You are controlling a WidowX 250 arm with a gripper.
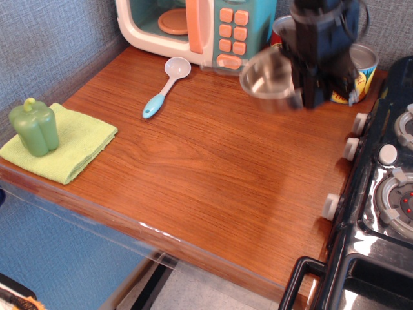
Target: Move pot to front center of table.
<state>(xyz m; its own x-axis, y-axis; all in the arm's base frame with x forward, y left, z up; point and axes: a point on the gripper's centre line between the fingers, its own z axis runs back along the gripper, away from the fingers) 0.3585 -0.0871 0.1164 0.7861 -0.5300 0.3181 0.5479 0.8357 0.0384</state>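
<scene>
The pot (268, 77), a shallow shiny steel pan, hangs tilted in the air above the back right of the table (193, 161). It is blurred by motion and its wire handle points left toward the microwave. My gripper (303, 87) is shut on the pot's right rim and holds it clear of the wood. The arm hides most of the tomato sauce can behind it.
A toy microwave (193, 26) stands at the back. A blue-handled spoon (164, 87) lies in front of it. A green pepper (33, 126) sits on a green cloth (61, 142) at the left edge. A pineapple can (358, 74) and black toy stove (381, 194) are on the right.
</scene>
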